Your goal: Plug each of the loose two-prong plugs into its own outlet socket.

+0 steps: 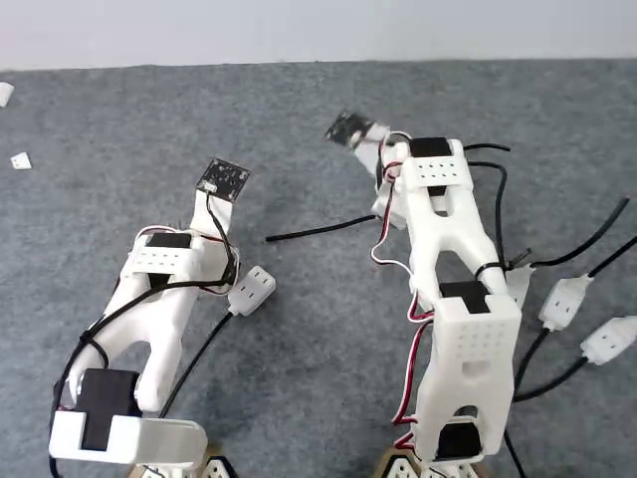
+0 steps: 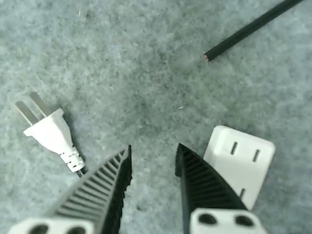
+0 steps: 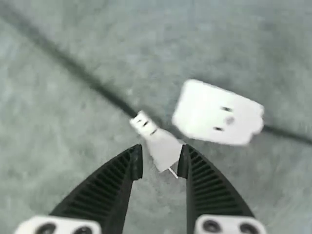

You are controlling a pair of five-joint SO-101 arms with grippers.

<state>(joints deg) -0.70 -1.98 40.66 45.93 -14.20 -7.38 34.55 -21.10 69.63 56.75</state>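
**On grey carpet: one plug gripped, one lying free**

Over the carpet, in the high view, an outlet socket [image 1: 252,290] is seen just beside the left arm [image 1: 149,319]. Two further sockets [image 1: 564,301] lie beside the right arm [image 1: 453,299].

From the left wrist view, a white plug [image 2: 48,130] is seen flat on the carpet [image 2: 122,58], off to one side of the left gripper [image 2: 153,156] and untouched. Those jaws are held apart with bare carpet between them, and the outlet socket is partly covered by one finger.

From the right wrist view, a second plug [image 3: 158,139] is caught at the tips of the right gripper [image 3: 160,158], whose jaws are narrowed onto its body. Another socket [image 3: 218,113] lies just beyond.
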